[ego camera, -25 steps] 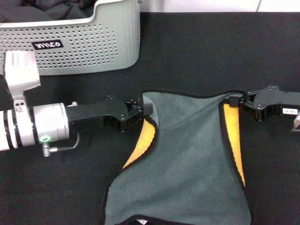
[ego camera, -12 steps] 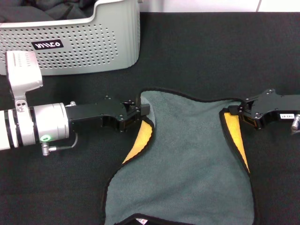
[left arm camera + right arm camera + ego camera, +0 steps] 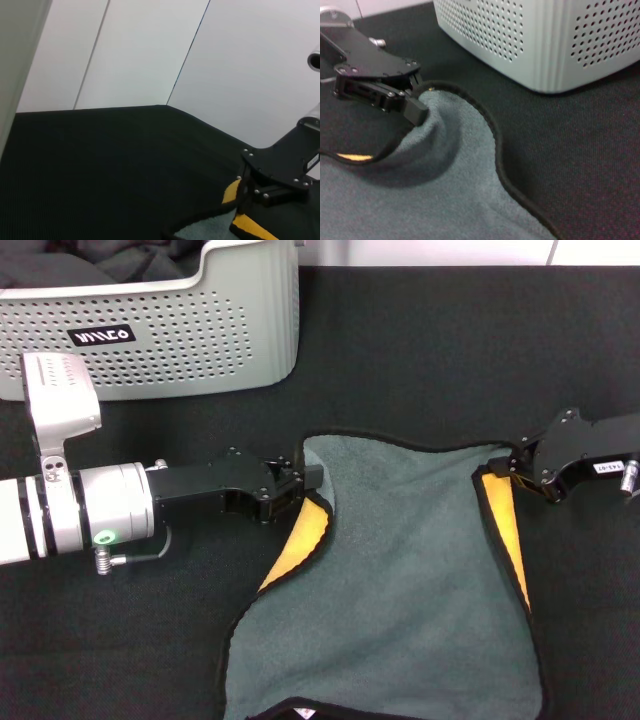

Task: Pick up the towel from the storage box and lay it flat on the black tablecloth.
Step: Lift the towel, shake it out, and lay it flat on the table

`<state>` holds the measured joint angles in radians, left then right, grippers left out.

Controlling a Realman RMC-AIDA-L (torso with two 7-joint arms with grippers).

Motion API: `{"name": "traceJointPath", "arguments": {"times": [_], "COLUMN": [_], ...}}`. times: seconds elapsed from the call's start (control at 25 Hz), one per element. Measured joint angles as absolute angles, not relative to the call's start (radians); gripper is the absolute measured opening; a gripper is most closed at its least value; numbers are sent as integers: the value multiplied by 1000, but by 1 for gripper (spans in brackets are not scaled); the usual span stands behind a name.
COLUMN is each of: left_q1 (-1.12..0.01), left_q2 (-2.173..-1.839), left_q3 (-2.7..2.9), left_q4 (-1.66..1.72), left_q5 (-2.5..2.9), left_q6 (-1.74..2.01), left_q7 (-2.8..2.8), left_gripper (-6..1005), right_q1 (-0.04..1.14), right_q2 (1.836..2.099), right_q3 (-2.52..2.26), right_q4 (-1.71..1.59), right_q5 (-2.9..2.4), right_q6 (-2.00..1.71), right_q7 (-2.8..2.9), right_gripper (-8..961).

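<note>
Left gripper: I see its black fingers clamped on the towel's far left corner, low over the cloth, the arm reaching in from my left side. The right wrist view shows the same pinch, with the corner bunched up around the fingertips.
Right gripper: it sits at the towel's far right corner. From the left wrist view the fingers look closed on the black edging there, with a bit of yellow showing at the fold.
Towel: it lies between my two grippers, grey-green side up, spread over the cloth and running toward me. Both side edges are curled over, showing yellow strips. A small white tag shows at the near edge.
Black tablecloth: it lies under the towel and covers the whole work surface I can see.
Storage box: it stands at the far left, well apart from the towel, with dark fabric inside.
</note>
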<state>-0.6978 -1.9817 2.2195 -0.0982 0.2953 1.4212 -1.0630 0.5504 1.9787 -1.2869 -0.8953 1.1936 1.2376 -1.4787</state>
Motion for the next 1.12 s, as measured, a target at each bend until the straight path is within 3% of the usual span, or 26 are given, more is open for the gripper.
{"name": "traceJointPath", "arguments": {"times": [1.12], "left_q1": [-707], "left_q2": [-1984], "left_q3": [2213], "left_q4": [-96], "left_q5": [290], "left_q6": [1369], "left_q7": [-1063], "left_gripper": [33], "right_q1": [648], "right_q2": [1990], "right_q3": [-1289], "right_q4": [-970], "right_q5": [938], "right_q6": [1286], "right_q7": [-1442], "right_gripper": [80]}}
